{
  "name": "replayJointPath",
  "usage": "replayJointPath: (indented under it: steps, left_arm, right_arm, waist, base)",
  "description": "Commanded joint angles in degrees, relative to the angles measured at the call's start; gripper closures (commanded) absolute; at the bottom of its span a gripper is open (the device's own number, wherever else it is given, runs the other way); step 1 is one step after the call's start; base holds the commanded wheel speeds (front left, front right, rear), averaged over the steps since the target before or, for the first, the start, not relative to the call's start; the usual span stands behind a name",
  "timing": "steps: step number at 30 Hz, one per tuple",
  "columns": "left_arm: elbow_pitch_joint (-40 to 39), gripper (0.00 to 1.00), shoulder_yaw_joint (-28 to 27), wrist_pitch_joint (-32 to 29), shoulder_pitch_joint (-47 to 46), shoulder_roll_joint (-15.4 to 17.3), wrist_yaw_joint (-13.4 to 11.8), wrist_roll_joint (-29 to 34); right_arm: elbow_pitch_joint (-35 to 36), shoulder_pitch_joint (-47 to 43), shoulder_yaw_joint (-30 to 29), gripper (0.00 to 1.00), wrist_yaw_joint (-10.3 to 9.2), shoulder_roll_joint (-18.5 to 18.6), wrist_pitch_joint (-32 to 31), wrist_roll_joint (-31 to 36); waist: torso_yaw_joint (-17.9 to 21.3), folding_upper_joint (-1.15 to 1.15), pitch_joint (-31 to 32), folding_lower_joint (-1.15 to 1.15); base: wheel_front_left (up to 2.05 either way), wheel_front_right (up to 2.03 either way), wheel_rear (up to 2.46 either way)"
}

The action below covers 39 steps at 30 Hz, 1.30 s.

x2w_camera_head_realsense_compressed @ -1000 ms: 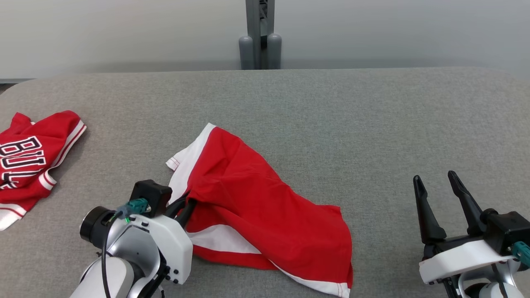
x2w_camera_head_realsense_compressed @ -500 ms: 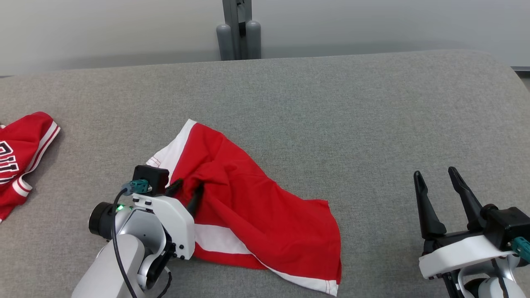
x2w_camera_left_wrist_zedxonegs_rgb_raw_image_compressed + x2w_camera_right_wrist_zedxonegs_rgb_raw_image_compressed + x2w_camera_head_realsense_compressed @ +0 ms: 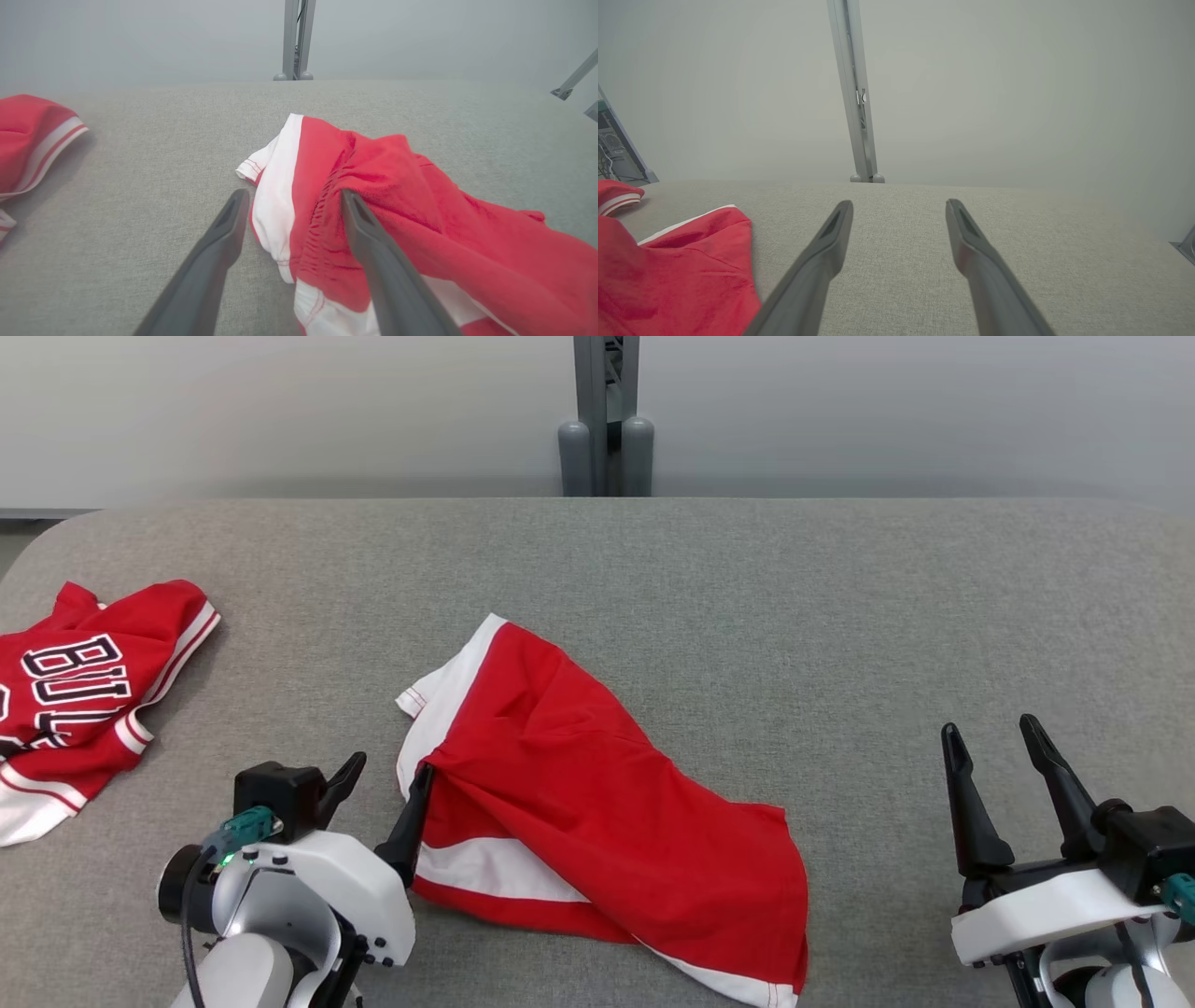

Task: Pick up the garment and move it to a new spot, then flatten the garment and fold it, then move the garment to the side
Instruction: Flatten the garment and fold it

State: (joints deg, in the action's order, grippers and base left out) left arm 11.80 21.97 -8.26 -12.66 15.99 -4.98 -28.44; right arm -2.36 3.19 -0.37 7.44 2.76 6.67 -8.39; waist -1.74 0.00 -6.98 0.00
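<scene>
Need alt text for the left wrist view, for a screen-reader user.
The left gripper stands open low over a grey cloth-covered table, the white-trimmed edge of a crumpled red garment lying between its two dark fingers, ungripped. A second red garment with white stripes lies at the far left, and a grey post rises behind the table.

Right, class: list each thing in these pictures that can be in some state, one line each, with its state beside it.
Red garment: crumpled, unfolded, lying on the table, not gripped.
Red jersey: bunched up, lying at the table's left end.
Left gripper: open, low at the garment's white-trimmed edge, holding nothing.
Right gripper: open, empty, over bare table to the garment's right.
</scene>
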Motion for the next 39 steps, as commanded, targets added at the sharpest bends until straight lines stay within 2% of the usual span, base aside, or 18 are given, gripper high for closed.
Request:
replayJointPath:
  steps: [1, 3, 8, 11, 14, 18, 21, 28, 39]
  left_arm:
    - [-1.19, 0.00, -0.48, 0.39, 0.99, 0.47, -0.65, -0.24]
    - [-5.29, 0.00, -1.68, 0.61, 3.70, 0.81, -1.31, -1.60]
    - [-9.11, 0.00, -1.14, -3.92, 6.99, 3.19, -2.12, -1.94]
    - [-11.17, 0.00, -1.69, -4.50, 8.04, 3.81, -3.34, -1.92]
    - [-13.56, 0.00, -3.49, -2.02, 8.67, 3.59, -5.30, -1.32]
    - [-16.34, 0.00, -6.79, 4.33, 8.70, 2.37, -7.76, -0.59]
    - [-17.08, 0.00, -7.81, 9.01, 7.81, 1.80, -8.38, 0.64]
    - [-14.14, 0.00, -7.63, 19.05, 6.46, -0.26, -8.15, 3.32]
    - [-7.13, 0.00, -6.76, 23.02, 8.49, 0.27, -6.52, 6.65]
  right_arm:
    - [0.28, -0.10, -0.23, 0.00, 0.10, 0.30, 0.39, 0.12]
    - [0.31, 0.06, -0.30, 0.00, 0.10, 0.29, 0.23, 0.24]
    - [0.13, 0.64, -0.25, 0.00, 0.10, 0.30, -0.12, 0.49]
    - [0.06, 0.73, -0.22, 0.00, 0.10, 0.30, 0.03, 0.41]
    - [0.22, 0.80, -0.64, 0.00, 0.10, 0.29, 0.40, 0.44]
    - [0.38, 1.14, -1.13, 0.00, 0.10, 0.30, 0.56, 0.55]
    - [0.46, 1.32, -1.11, 0.00, 0.10, 0.29, 0.50, 0.77]
    - [-0.24, 0.55, -0.31, 0.00, 0.10, 0.29, 0.58, 1.01]
    - [-1.10, -2.77, 0.38, 0.00, 0.10, 0.29, 0.00, 0.23]
  waist:
    - [-0.67, 0.00, 0.36, 0.00]
    - [-1.46, 0.00, 0.67, 0.00]
    - [-2.12, 0.00, 1.17, 0.00]
    - [-2.26, 0.00, 1.56, 0.00]
    - [-2.31, 0.00, 1.99, 0.00]
    - [-2.24, 0.00, 2.70, 0.00]
    - [-2.06, 0.00, 3.11, 0.00]
    - [-1.60, 0.00, 4.48, 0.00]
    - [-0.78, 0.00, 5.80, 0.00]
  base:
    - [0.00, 0.00, 0.00]
    - [0.00, 0.00, 0.00]
    - [0.00, 0.00, 0.00]
    - [0.00, 0.00, 0.00]
    - [0.00, 0.00, 0.00]
    - [0.00, 0.00, 0.00]
    - [0.00, 0.00, 0.00]
    - [0.00, 0.00, 0.00]
    - [0.00, 0.00, 0.00]
